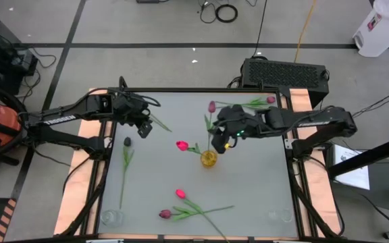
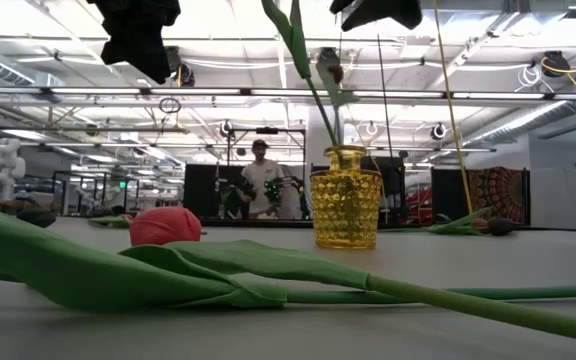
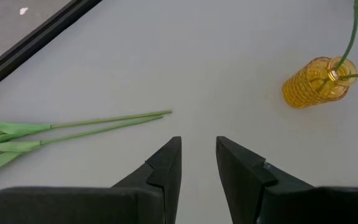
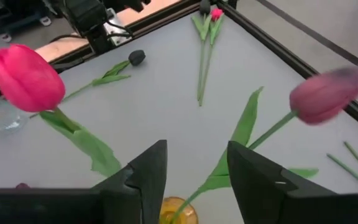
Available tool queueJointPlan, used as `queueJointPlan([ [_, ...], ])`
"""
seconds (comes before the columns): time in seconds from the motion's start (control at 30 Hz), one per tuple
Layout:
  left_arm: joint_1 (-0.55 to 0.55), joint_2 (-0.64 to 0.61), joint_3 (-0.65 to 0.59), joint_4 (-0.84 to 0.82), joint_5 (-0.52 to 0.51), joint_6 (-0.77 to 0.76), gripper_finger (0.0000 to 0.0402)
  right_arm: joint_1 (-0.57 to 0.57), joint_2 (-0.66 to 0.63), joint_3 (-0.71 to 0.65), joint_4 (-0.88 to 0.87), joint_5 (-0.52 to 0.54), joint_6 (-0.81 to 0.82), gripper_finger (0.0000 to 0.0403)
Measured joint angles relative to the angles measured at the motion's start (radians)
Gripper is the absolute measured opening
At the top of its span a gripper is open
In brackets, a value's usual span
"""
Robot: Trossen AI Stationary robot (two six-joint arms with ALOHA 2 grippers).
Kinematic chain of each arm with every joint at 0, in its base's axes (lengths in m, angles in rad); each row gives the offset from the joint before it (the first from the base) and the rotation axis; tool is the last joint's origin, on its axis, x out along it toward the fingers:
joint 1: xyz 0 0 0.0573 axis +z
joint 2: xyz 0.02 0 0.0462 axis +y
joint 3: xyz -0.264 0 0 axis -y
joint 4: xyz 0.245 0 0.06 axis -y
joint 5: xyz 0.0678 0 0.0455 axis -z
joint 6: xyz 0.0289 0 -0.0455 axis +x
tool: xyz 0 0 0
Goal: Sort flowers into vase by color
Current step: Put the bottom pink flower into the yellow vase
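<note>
**Flowers going into the yellow vase**

Your right gripper (image 1: 216, 142) hovers over the yellow vase (image 1: 209, 159), fingers parted and holding nothing; two tulips stand inside. Left gripper (image 1: 143, 128) waits open. Next, probably choose a matching flower (image 1: 181, 145) from the table (image 1: 248, 182).

No readable text, label, brand or number anywhere. Pale lettering along the left arm (image 1: 58, 121) (high view), too small to make out. Nothing legible on the yellow vase (image 2: 345, 198).
</note>
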Motion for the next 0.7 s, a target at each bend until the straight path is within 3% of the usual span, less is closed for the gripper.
queueJointPlan([
  [0.43,0.000,0.000,0.000,0.004,0.001,0.000,0.0107,0.000,-0.089,0.000,-0.014,0.001,0.006,0.0160],
  [0.7,0.000,0.000,0.000,0.003,0.024,-0.001,0.0107,0.000,-0.129,0.000,-0.142,0.000,0.044,0.0158],
])
